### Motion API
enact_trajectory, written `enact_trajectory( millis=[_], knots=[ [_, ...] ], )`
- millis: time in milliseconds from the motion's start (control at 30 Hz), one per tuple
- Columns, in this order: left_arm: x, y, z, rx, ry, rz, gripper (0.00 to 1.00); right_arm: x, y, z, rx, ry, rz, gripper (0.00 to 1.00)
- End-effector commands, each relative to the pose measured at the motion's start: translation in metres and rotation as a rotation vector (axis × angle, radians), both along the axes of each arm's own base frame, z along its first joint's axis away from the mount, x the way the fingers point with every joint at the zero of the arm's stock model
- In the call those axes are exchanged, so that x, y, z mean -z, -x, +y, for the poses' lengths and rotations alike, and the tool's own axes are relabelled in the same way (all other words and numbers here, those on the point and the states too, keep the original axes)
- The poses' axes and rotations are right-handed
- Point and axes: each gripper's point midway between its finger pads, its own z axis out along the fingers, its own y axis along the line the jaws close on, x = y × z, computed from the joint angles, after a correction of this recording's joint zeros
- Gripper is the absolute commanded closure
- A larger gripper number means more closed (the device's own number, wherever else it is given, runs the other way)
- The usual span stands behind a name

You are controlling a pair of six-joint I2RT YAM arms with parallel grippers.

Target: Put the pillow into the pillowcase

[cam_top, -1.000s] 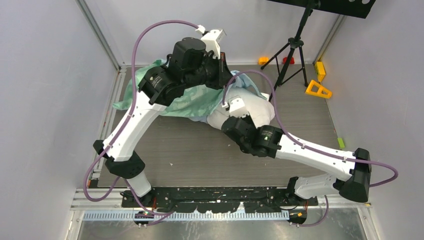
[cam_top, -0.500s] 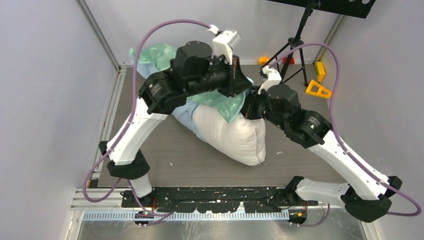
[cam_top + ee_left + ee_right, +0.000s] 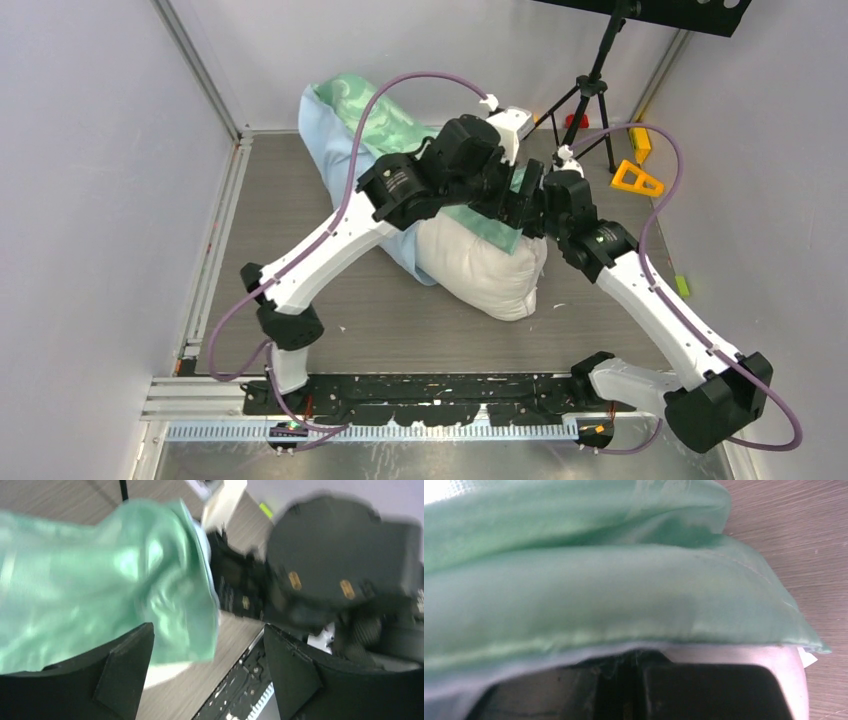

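Pillow (image 3: 485, 275) lies mid-table (image 3: 400, 320), its far part inside the pillowcase (image 3: 330, 130), bare white end out. Long axis is diagonal, far-left to near-right, and the bare end points near-right. Right gripper (image 3: 624, 672) is closed, pinching the case hem. Left gripper (image 3: 207, 635) has fingers wide and holds nothing, mint cloth just beside. My call: left grabs the opposite side of the hem, then both pull near-right along that axis, evenly, so the cloth doesn't bunch.

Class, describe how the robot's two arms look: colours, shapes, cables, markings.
Both the left arm and right arm have smooth white links joined by bulky rounded black joint housings. A looping purple cable runs along each. The left end effector's fingers are matte black and wedge-shaped.
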Motion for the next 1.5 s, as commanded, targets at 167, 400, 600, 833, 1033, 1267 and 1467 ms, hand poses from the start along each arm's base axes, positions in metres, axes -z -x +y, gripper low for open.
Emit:
enact_trajectory(
  millis=[167, 400, 600, 833, 1033, 1267, 1467],
  knots=[
    [-0.027, -0.009, 0.121, -0.344, -0.051, -0.223, 0.17, 0.039, -0.013, -0.006, 0.016, 0.034, 0.123, 1.00],
    [0.062, -0.052, 0.203, -0.651, -0.187, -0.137, 0.28, 0.034, -0.015, -0.002, -0.002, 0.025, 0.114, 1.00],
    [0.100, -0.077, 0.198, -0.684, -0.225, -0.133, 0.20, 0.031, -0.011, 0.002, -0.025, 0.010, 0.116, 1.00],
    [0.131, -0.100, 0.191, -0.728, -0.190, -0.097, 0.25, 0.028, -0.009, 0.001, -0.034, 0.014, 0.115, 1.00],
    [0.136, -0.115, 0.208, -0.800, -0.226, -0.167, 0.69, 0.025, -0.007, 0.001, -0.042, 0.017, 0.116, 1.00],
    [0.006, -0.026, 0.120, -0.377, -0.053, -0.400, 1.00, 0.018, -0.014, 0.019, -0.087, -0.004, 0.116, 1.00],
    [-0.061, 0.032, 0.066, -0.144, 0.067, -0.427, 1.00, 0.011, -0.015, 0.060, -0.140, -0.012, 0.099, 1.00]
  ],
)
